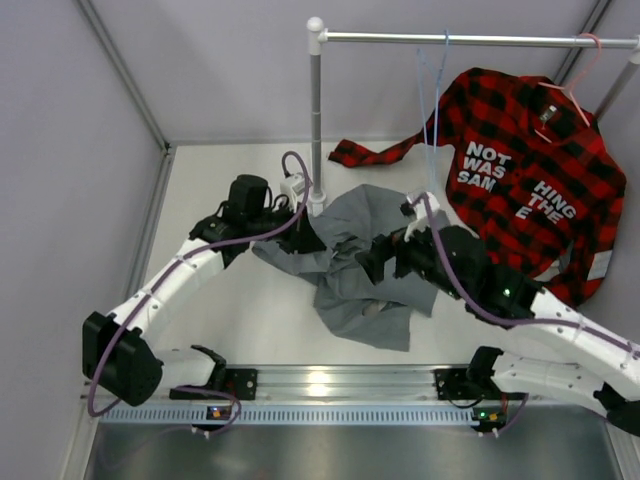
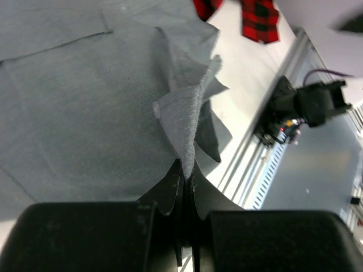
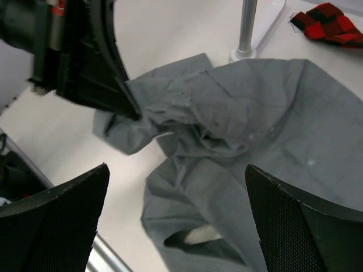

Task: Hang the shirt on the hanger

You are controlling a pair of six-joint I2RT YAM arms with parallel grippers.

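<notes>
white tabletop (image 1: 230, 300) carries the grey-green shirt (image 1: 365, 290), crumpled in the middle between our arms. our left gripper (image 2: 186, 170) is clamped on a fold of its edge; our right gripper (image 3: 176, 215) hangs spread wide above the cloth, holding nothing. the blue hanger (image 1: 437, 110) hangs on the far rail (image 1: 500, 40), well apart. with one pinch only, we risk the shirt bunching or slipping free when lifted

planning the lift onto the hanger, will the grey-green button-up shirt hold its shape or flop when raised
Likely floppy: the grey-green cloth shirt lies crumpled in soft folds. Probably light: the left tool holds a thin fold up by a pinch.
</notes>
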